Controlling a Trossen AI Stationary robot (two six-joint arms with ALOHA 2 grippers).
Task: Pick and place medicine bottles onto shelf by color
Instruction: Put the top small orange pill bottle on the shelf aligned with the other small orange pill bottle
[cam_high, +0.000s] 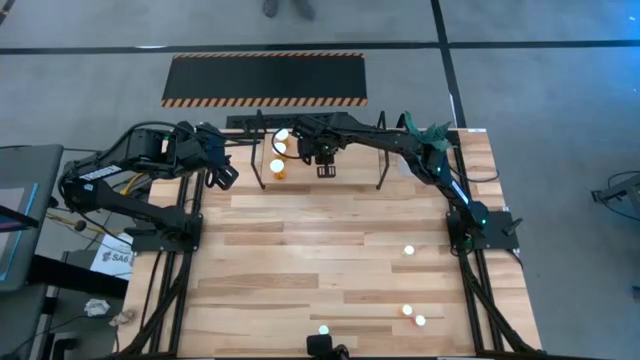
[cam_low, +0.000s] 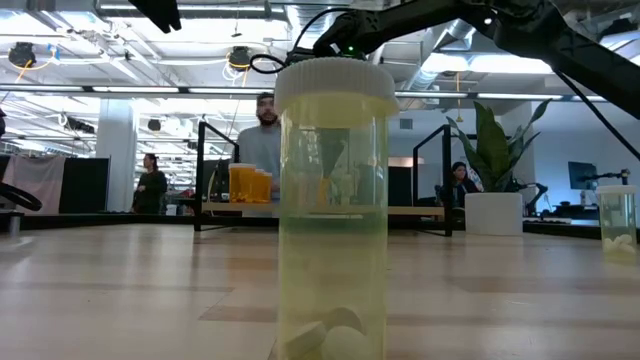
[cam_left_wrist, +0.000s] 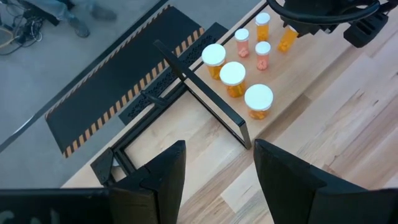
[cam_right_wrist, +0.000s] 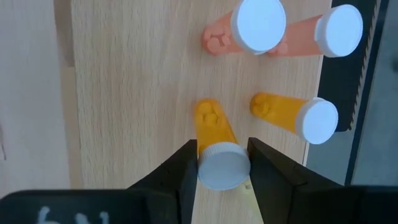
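Orange, white-capped medicine bottle (cam_right_wrist: 214, 149) stands on the shelf (cam_left_wrist: 205, 102) floor, its cap between the right gripper (cam_right_wrist: 219, 163) jaws, which sit against the cap. Beside it stand another orange bottle (cam_right_wrist: 292, 115) and two pink bottles (cam_right_wrist: 249, 31). The left gripper (cam_left_wrist: 217, 180) hovers near the shelf's end hoop over the table (cam_high: 330, 260), jaws partly apart, empty.

1. Both arms are dark, jointed links; the left arm (cam_high: 120, 185) carries a white label with dark lettering.
2. Black cables run along the right arm (cam_high: 420, 160), which shows small green lights.
3. Each pincer has two blunt matte-black fingers (cam_left_wrist: 163, 177).
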